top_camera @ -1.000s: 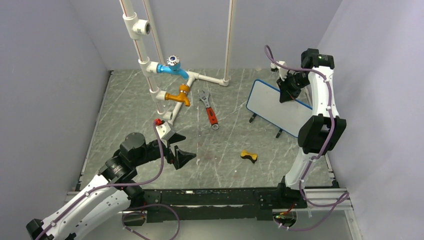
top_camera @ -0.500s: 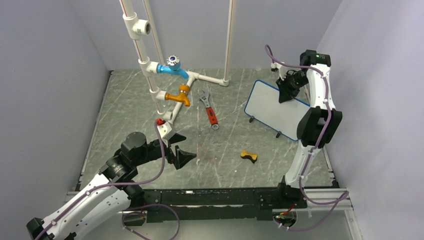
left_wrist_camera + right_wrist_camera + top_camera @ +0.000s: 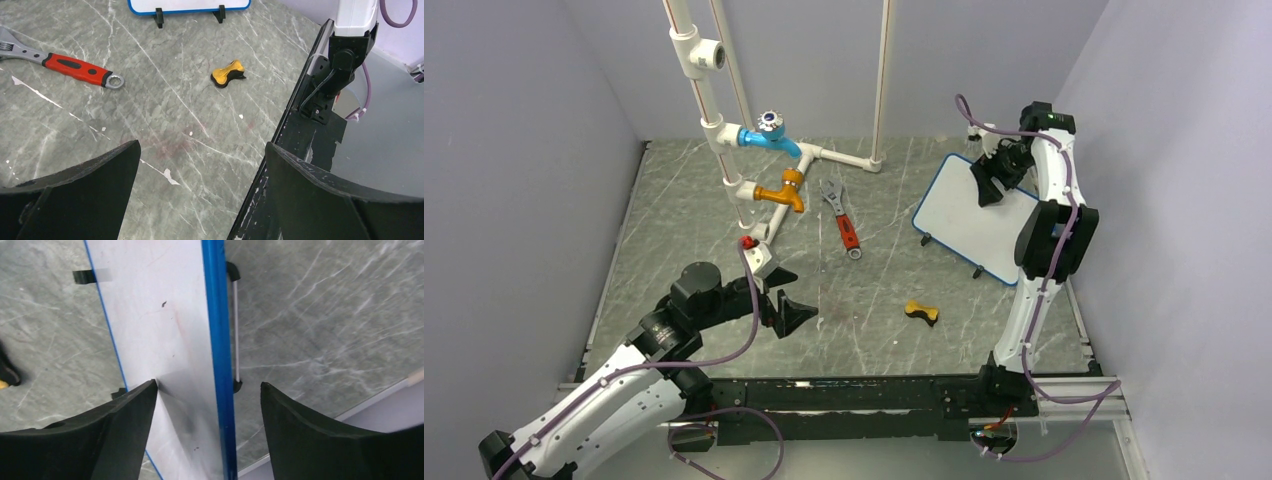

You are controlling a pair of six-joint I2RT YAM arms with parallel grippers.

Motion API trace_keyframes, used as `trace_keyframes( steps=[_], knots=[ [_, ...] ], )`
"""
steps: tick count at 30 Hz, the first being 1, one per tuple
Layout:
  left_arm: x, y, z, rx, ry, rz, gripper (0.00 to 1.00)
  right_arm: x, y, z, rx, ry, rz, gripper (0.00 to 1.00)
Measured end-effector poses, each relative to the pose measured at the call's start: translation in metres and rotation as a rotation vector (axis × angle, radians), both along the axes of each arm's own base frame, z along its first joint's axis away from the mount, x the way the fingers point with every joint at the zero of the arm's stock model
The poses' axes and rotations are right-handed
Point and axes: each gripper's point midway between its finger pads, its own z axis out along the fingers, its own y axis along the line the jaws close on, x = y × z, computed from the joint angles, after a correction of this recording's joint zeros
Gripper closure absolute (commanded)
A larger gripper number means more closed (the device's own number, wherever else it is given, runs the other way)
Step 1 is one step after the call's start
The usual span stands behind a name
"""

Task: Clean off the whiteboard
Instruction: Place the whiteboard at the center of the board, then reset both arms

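Right wrist view shows the right tool (image 3: 209, 386) open and empty, jaws astride the whiteboard (image 3: 150, 315) edge, while the left tool (image 3: 202, 147) hangs wide open, empty, above the desk (image 3: 165, 100).

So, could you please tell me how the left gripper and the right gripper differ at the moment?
The left gripper hangs high over the table, near its middle; the right gripper is up at the top edge of the whiteboard. The left gripper has nothing between its jaws; the right gripper straddles the board's blue frame, one jaw on each side. Both are black and stand open.
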Motion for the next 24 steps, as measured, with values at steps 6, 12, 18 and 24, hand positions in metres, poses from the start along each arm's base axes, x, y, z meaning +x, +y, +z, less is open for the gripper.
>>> trace_keyframes(
  steps=[6,12,18,24],
  knots=[
    [0.000,0.000,-0.001,0.003,0.003,0.000,0.01,0.013,-0.004,0.010,-0.024,-0.069,-0.038,0.07],
    [0.001,0.000,-0.001,0.003,0.001,0.007,0.01,0.018,-0.005,0.061,-0.045,-0.212,-0.075,0.01],
    [0.002,0.004,0.000,0.006,0.000,0.023,0.01,0.001,0.004,0.149,-0.035,-0.434,-0.109,0.00],
    [0.007,0.013,0.003,0.037,0.004,0.082,0.01,-0.067,0.036,0.210,0.111,-0.649,-0.181,0.00]
  ],
)
